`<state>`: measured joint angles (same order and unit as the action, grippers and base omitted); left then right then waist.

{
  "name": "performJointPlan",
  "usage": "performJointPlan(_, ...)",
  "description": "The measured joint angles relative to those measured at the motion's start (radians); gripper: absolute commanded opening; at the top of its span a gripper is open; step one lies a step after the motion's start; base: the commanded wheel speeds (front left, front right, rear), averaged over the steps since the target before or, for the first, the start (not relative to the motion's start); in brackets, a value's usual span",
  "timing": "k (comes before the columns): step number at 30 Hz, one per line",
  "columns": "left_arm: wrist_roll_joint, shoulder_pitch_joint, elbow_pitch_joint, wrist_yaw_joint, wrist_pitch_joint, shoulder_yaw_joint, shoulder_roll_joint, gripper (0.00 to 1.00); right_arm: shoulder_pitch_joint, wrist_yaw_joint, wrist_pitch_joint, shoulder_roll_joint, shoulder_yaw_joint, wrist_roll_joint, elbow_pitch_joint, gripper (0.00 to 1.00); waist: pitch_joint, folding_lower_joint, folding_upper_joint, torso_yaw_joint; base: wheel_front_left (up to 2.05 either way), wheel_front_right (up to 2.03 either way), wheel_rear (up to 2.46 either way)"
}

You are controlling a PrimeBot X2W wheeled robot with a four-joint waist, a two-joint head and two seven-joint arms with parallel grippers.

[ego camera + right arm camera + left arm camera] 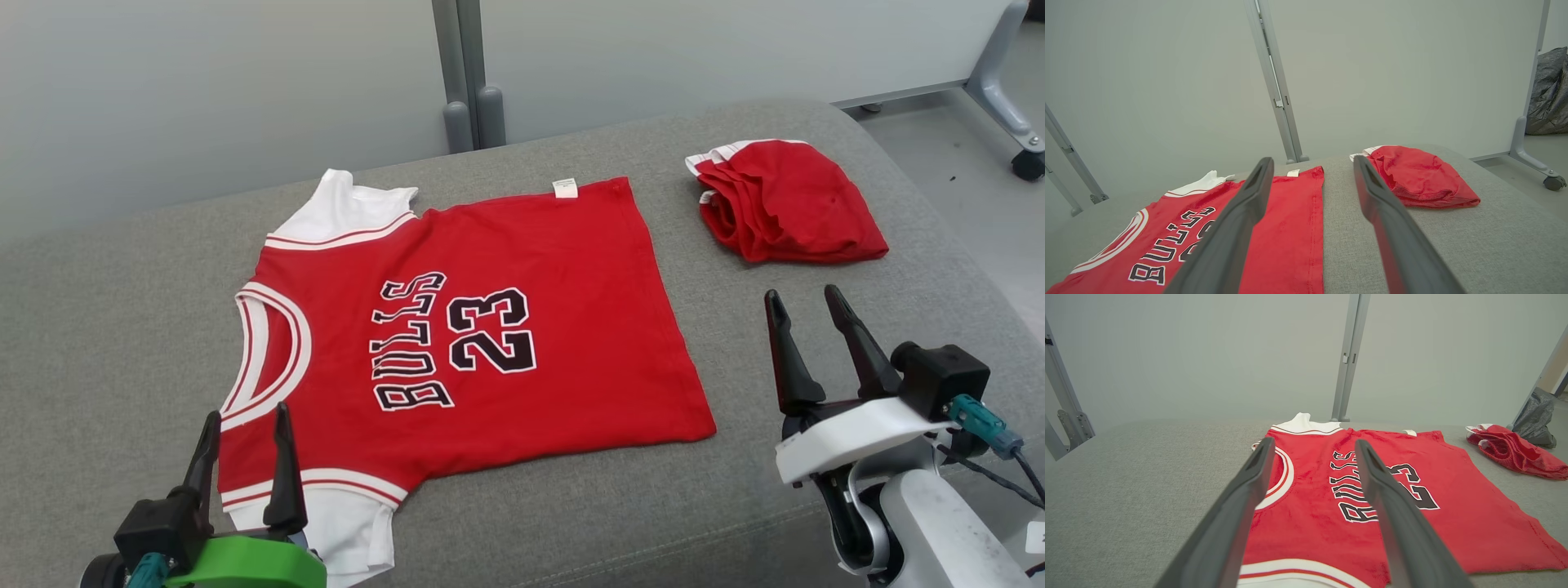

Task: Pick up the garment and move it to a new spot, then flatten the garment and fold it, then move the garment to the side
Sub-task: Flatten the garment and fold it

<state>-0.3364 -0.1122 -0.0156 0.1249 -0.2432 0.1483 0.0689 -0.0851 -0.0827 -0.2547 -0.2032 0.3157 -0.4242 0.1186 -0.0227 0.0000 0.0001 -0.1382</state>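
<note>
Since the red jersey [465, 343] lies spread flat, print up, on the grey padded surface [98, 310], flattening appears done and folding is judged the step in hand. The left gripper [248, 411] hangs over the jersey's near shoulder, jaws apart and empty. The right gripper [800, 291] stands beside the hem, likewise apart and empty. The next move calls for pinching the near edge at two points and carrying it over evenly (thin cloth may drag). A second red garment [788, 204], folded, sits far right. Pale partition panels [204, 82] stand behind, and a castor [1027, 163] rests on the floor.

Dark tapered jaws; left wrist shell [253, 563] green; right wrist shell [849, 437] white; teal connector [984, 423].
</note>
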Motion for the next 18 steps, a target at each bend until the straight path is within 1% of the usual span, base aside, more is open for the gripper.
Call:
performJointPlan(4, 0.007, 0.000, -0.022, 0.000, -0.005, -0.023, -0.005, 1.00, 0.030, 0.000, 0.000, 0.022, 0.001, 0.005, -0.005, 1.00, -0.001, 0.0000, 0.0000, -0.002, 0.00, 0.00, 0.00)
performJointPlan(12, 0.007, -0.001, -0.042, 0.000, -0.006, -0.023, -0.015, 1.00, 0.058, 0.001, 0.000, 0.038, -0.007, 0.025, -0.005, 1.00, -0.004, 0.0000, 0.0000, 0.002, 0.00, 0.00, 0.00)
performJointPlan(18, 0.007, -0.001, -0.045, 0.000, -0.006, -0.042, -0.017, 1.00, 0.063, 0.002, 0.000, 0.039, -0.017, 0.044, -0.006, 1.00, -0.006, 0.0000, 0.0000, 0.004, 0.00, 0.00, 0.00)
